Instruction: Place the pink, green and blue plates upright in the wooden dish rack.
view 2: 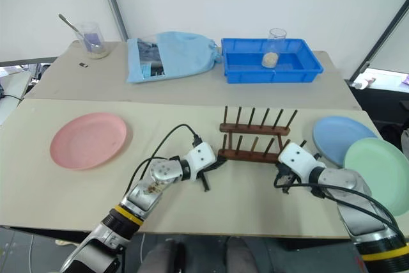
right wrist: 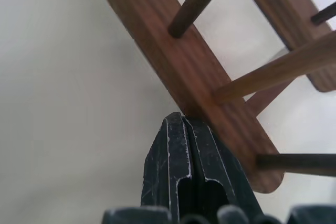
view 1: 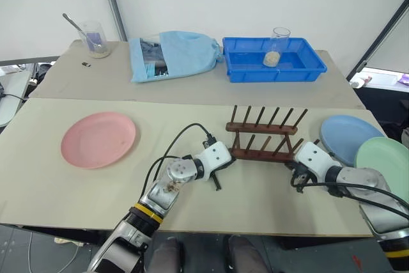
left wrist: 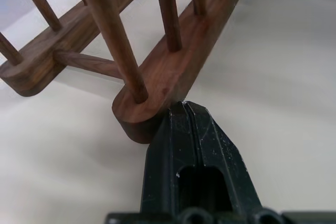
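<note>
The wooden dish rack (view 1: 262, 134) stands mid-table, dark brown with two rows of upright pegs and nothing in it. My left gripper (view 1: 225, 163) is shut, its tips against the left end of the rack's near rail (left wrist: 157, 82). My right gripper (view 1: 296, 163) is shut too, its tips touching the right end of that near rail (right wrist: 178, 51). The pink plate (view 1: 98, 139) lies flat at the left. At the right, the blue plate (view 1: 345, 135) lies flat with the green plate (view 1: 385, 162) overlapping its near edge.
On the far table stand a deep-blue tray (view 1: 272, 59) with a glass beaker (view 1: 277, 46) in it, a light-blue cloth bag (view 1: 172, 55) and a second beaker with a spoon (view 1: 94, 38). A cable (view 1: 167, 153) loops over my left arm.
</note>
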